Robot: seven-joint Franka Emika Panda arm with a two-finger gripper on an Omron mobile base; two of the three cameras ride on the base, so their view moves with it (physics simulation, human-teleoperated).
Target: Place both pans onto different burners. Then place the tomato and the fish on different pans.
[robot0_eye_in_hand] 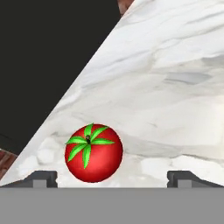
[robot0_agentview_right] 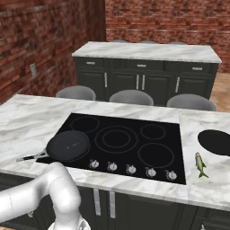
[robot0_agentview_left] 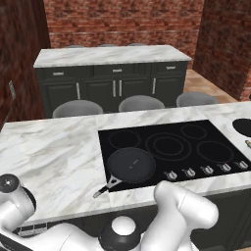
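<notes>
Marble desk [robot0_eye_in_hand: 175, 87] carries the tomato [robot0_eye_in_hand: 93, 152] near its edge. Hand [robot0_eye_in_hand: 112, 178] hovers over it, fingers spread wide apart.

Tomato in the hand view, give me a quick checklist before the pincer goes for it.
1. Pincer open: ok, tips spread wide.
2. Tomato between the tips: ok, though nearer one tip.
3. Tomato free on the marble counter: ok, nothing touching it.
4. One pan on a burner: ok, front corner of the cooktop.
5. Second pan on a burner: not ok, there is no second pan in sight.
6. Fish still to place: ok, on the counter.
</notes>
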